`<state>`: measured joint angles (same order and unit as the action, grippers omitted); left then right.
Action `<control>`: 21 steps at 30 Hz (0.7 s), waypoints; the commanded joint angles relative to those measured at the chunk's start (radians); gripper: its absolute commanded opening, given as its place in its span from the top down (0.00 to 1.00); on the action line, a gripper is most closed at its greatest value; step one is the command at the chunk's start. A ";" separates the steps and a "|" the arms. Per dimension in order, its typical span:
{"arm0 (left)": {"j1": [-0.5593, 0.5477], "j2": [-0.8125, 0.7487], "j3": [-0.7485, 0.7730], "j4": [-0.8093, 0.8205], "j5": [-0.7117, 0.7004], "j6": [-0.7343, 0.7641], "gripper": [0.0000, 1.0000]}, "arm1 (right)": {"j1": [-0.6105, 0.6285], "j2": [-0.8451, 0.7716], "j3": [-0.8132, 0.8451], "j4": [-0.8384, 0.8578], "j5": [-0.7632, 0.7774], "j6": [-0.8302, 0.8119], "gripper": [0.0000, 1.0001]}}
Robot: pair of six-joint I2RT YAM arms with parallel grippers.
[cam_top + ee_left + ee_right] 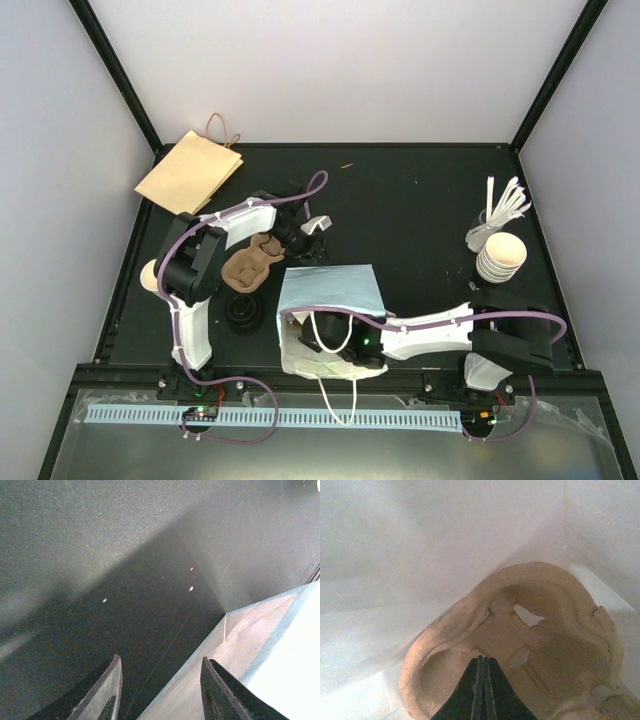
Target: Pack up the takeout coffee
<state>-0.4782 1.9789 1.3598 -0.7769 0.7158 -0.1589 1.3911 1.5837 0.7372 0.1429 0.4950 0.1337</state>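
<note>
Right gripper (481, 657) is inside the white bag (330, 290), fingers squeezed fully together with nothing visible between them, tips over a brown pulp cup tray (545, 645). Left gripper (161, 659) hangs half open and empty over the black table (100, 555) by the bag's far corner. Can't tell where the lidded coffee cup is.

Paper, pulp and matt black surfaces on a packing table.
The table (100, 555) is matt black and finely grainy. The pale bag (330, 290) is smooth, creased paper; the flat bag (190, 172) is brown kraft paper. The cup carrier (530, 645) is rough, fibrous moulded pulp. The left gripper (161, 659) has dull hard-plastic fingers (107, 690).
</note>
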 commanded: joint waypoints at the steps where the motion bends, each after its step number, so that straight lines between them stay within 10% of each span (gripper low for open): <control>1: -0.009 -0.006 -0.001 -0.007 0.019 0.013 0.56 | 0.019 -0.049 -0.042 0.092 -0.016 -0.054 0.99; 21: -0.019 -0.025 -0.050 -0.001 0.021 0.007 0.58 | -0.026 0.027 -0.005 0.084 -0.350 -0.175 0.99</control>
<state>-0.4835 1.9789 1.3247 -0.7723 0.7158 -0.1593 1.3788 1.5948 0.7097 0.2245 0.2504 -0.0002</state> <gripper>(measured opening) 0.428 0.018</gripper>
